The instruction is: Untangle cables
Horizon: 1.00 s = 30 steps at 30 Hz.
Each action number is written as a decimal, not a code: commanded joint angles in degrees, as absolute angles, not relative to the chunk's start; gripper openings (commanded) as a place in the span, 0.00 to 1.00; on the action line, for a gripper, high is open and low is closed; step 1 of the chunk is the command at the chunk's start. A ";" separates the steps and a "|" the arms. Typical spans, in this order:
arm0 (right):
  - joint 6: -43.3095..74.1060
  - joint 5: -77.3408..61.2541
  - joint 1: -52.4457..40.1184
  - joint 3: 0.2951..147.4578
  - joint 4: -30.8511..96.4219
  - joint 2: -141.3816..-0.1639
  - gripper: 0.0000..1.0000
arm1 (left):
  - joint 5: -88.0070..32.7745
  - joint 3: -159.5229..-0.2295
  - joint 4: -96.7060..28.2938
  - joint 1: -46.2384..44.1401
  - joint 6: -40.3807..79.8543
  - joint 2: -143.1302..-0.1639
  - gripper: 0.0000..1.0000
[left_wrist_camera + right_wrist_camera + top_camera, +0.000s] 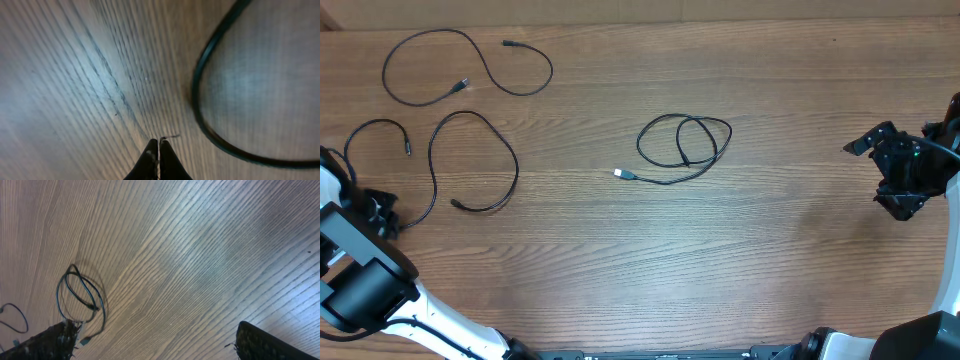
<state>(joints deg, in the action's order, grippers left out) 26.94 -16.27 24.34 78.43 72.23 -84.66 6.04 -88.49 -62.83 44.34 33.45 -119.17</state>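
Three thin black cables lie apart on the wooden table. One forms a loose loop at the far left. A second winds along the left side. The third is a small coil in the middle with a silver-tipped plug. My left gripper is shut and empty, low over the table right by the second cable, whose curve passes to the right of the fingertips. My right gripper is open and empty at the right side, far from the coil, with its fingers wide apart.
The left arm's white and black body fills the front left corner. The right arm stands at the right edge. Arm bases show along the front edge. The table top is brown wood grain.
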 commanded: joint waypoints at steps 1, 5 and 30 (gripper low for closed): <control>26.72 -16.10 24.40 79.46 72.10 -84.25 1.00 | 5.06 -84.75 -60.86 44.18 36.47 -119.66 0.04; 26.72 -16.10 24.40 79.46 72.10 -84.25 1.00 | 5.06 -81.97 -58.28 44.18 36.45 -119.70 0.04; 26.70 -16.10 24.40 79.46 72.10 -84.25 1.00 | -11.55 -75.68 -42.98 43.68 34.89 -119.72 0.04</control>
<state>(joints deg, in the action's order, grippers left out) 26.96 -16.25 24.34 78.43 72.20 -84.66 -7.53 -77.89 -43.13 44.36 35.22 -116.90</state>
